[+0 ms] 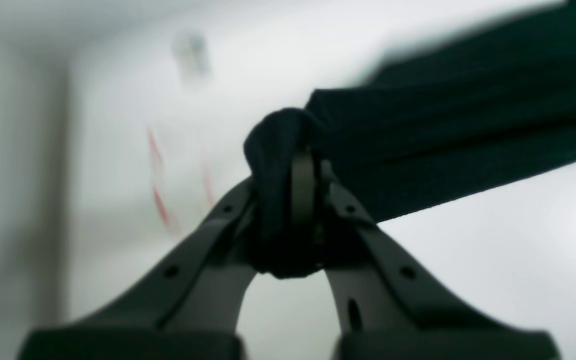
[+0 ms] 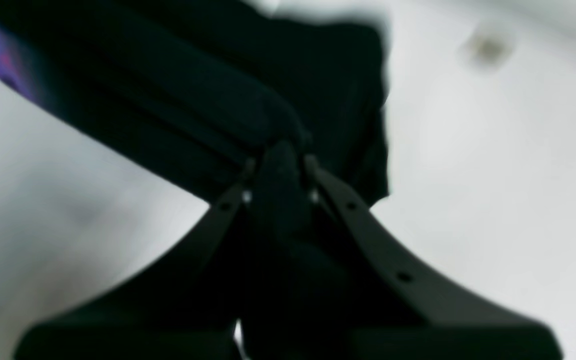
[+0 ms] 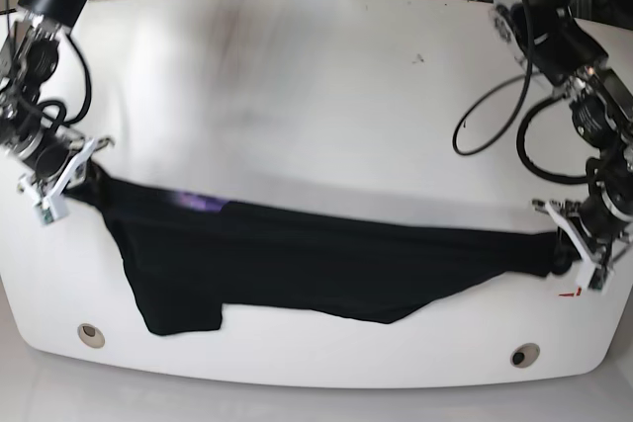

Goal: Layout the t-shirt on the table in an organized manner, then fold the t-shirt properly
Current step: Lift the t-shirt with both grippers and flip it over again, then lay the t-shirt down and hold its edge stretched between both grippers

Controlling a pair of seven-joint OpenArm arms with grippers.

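The black t-shirt hangs stretched in a long band between my two grippers above the front of the white table. A purple patch peeks out near its left end. In the base view my left gripper is at the right, shut on one bunched end of the t-shirt. My right gripper is at the left, shut on the other end. In the left wrist view my left gripper pinches a wad of cloth. The right wrist view has my right gripper pinching black cloth.
Two round grommet holes sit near the table's front edge. A bit of red tape shows by the left gripper, and red-and-white tape appears blurred in the left wrist view. Cables loop off the right-side arm.
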